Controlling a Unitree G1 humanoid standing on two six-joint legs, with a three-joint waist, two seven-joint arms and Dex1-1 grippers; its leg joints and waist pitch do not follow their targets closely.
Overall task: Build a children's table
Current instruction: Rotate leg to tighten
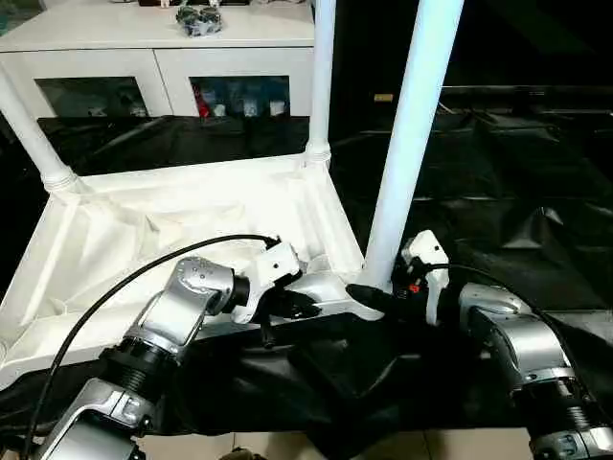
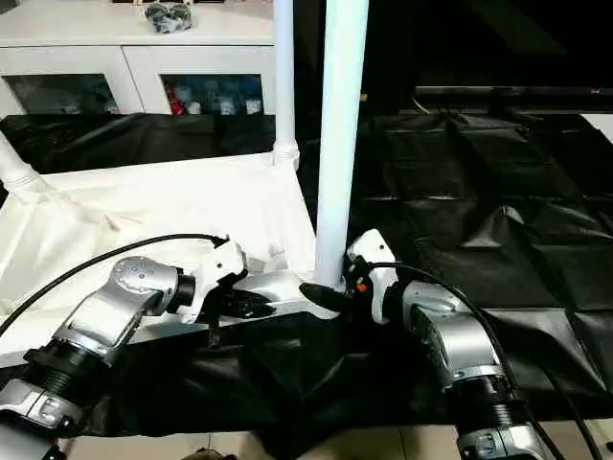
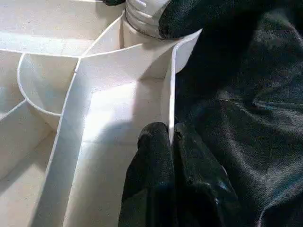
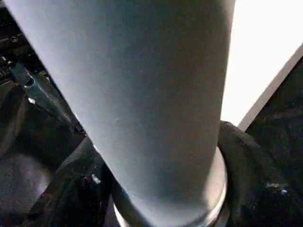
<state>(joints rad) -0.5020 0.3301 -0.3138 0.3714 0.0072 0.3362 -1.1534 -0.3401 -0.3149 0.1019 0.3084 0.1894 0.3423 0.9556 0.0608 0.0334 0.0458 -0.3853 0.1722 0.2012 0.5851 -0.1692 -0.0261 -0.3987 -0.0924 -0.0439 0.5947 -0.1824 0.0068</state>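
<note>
White plastic tabletop (image 1: 192,230) lies underside up on black sheeting (image 2: 498,192), its near edge facing the robot. Three legs stand in corner sockets: far left (image 1: 29,129), far right (image 1: 322,77), near right (image 1: 412,134). Left gripper (image 3: 171,137) is pinched closed on the thin near rim wall. Right gripper (image 1: 369,297) clasps the near-right leg's base, fingers (image 4: 241,156) spread around it. Open sheeting extends right. No legible writing appears.

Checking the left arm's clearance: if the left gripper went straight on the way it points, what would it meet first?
Probably the leg in the corner socket ahead, where the right gripper sits. The left gripper is pinching the tabletop's rim wall and points along it; depth is unclear.
</note>
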